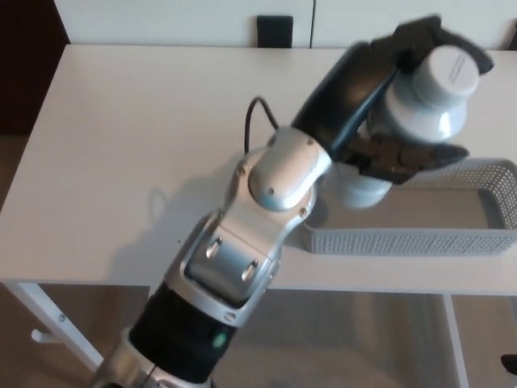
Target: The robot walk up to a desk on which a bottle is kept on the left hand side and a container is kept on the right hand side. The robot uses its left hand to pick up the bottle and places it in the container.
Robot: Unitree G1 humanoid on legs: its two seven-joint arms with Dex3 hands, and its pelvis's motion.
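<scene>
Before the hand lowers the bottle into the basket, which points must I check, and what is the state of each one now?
1. Left hand holds the bottle firmly: ok, fingers wrap it above and below.
2. Bottle is above the basket: ok, it hangs over the left part.
3. Bottle upright: not ok, it is tilted, cap toward upper right.
4. Basket interior free: cannot tell, the arm hides the left part; the visible part is free.
5. Bottle bottom clears the near basket rim: cannot tell from this view.
6. Right hand out of the way: ok, not in view.
</scene>
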